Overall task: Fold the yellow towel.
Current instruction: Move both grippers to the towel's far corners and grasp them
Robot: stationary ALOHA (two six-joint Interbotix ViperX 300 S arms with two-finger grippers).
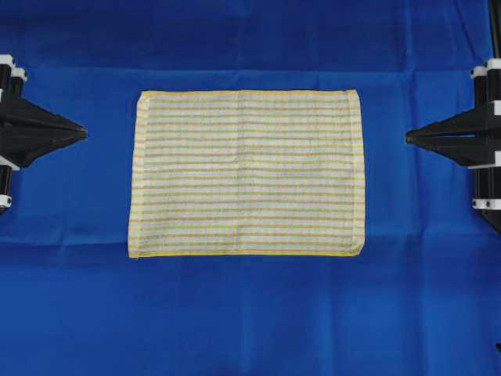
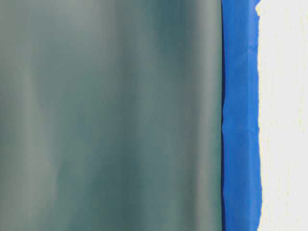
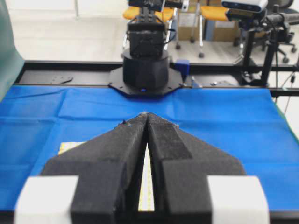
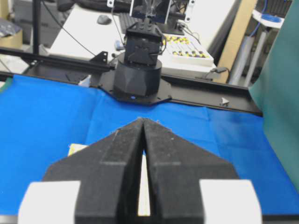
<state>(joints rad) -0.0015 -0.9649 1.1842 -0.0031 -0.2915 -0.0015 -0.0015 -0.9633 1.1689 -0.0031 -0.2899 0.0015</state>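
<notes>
From the overhead camera I see the rectangular thin yellow-and-white striped towel with yellow hems [image 1: 246,173] lying flat and fully spread on the large plain blue sheet [image 1: 250,313] that covers the tabletop. It sits about midway between the sheet's left and right edges, a little nearer the far edge than the near one, with its long sides running left to right. My black foam-padded left gripper [image 1: 81,131] points in from the left edge with its jaws pressed together, holding nothing, and it is well apart from the towel's left hem. My black right gripper [image 1: 410,138] mirrors it from the right edge, jaws likewise together and empty, well apart from the right hem.

The table-level camera gives me little: a blurred grey-green curtain [image 2: 110,115] fills most of it, with a strip of the blue sheet [image 2: 240,115] beside it and something pale and washed out on the right that I cannot make out.

Through the left wrist camera, the left gripper [image 3: 147,114] has its pads meeting at the tip, and I glimpse the towel [image 3: 70,147] below and beyond it, with the opposite arm's round black base [image 3: 145,70] at the sheet's far edge.

Through the right wrist camera, the right gripper [image 4: 142,120] is pinched together too, a corner of the towel [image 4: 77,149] shows to its left, and the other black base [image 4: 136,77] stands at the far edge.
</notes>
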